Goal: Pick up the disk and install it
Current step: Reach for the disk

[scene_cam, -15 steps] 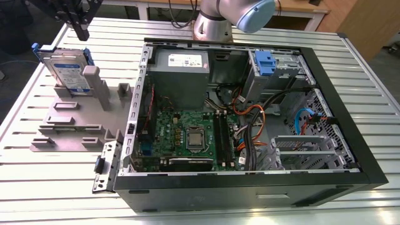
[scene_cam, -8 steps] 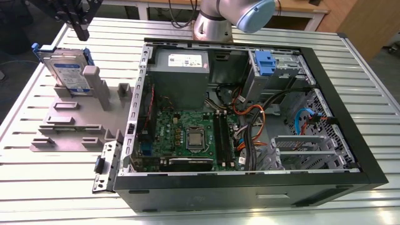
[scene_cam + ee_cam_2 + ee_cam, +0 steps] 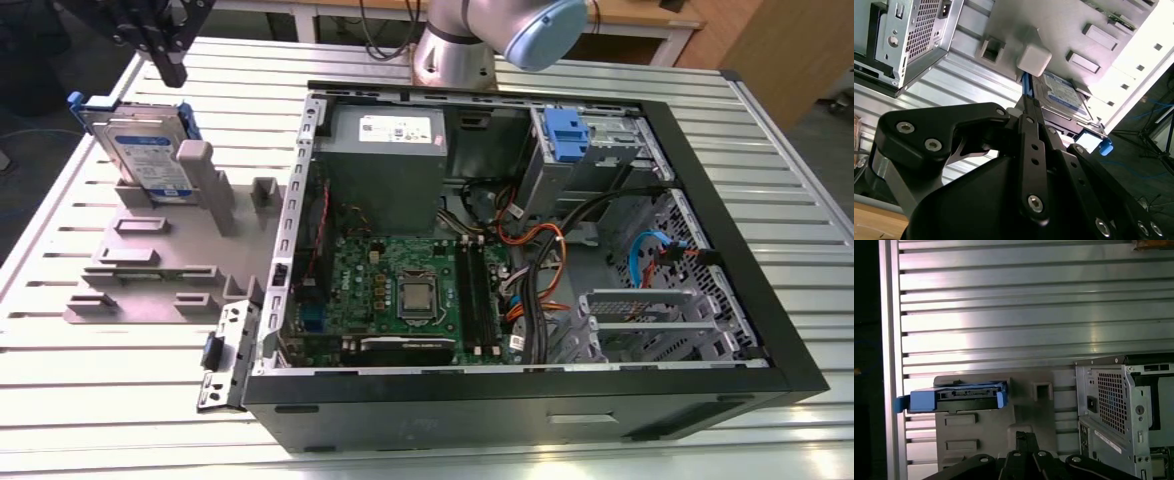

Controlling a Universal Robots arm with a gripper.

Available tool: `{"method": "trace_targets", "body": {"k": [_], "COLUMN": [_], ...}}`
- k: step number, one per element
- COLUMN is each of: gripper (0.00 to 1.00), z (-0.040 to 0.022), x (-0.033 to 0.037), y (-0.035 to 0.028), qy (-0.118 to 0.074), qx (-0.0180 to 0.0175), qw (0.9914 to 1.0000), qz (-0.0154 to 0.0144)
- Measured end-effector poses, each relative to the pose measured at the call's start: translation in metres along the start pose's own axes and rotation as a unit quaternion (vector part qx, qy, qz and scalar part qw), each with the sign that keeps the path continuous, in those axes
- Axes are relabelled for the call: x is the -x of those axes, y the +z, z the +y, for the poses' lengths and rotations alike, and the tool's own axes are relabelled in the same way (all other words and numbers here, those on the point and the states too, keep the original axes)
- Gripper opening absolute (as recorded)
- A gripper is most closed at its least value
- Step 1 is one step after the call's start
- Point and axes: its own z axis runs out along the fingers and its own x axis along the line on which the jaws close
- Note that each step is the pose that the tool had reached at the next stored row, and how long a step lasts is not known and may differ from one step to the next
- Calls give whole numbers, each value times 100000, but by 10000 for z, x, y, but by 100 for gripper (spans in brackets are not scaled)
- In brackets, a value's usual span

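Tool (image 3: 171, 72) hangs just above the disk (image 3: 140, 150), not touching it. I read its tips as drawn together, with nothing between them. The disk stands on edge with its label facing out, leaning in a slot of the grey fixture (image 3: 147, 270). The fixture lies on the slatted table (image 3: 94, 400), to the exterior view's left of the open computer case (image 3: 534, 405). In the first wrist view I see the disk's blue-framed top edge, well apart from the case.

Disk (image 3: 136, 150) bottom hidden behind holder post (image 3: 198, 178); claw (image 3: 171, 74) top cropped.
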Motion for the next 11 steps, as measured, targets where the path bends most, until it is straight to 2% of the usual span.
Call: {"method": "trace_targets", "body": {"k": [5, 11], "gripper": [11, 11], "z": [12, 18], "x": [-46, -164], "y": [1, 0], "qy": [-2, 1], "qx": [1, -1], "qw": [100000, 100000], "qz": [-1, 1]}}
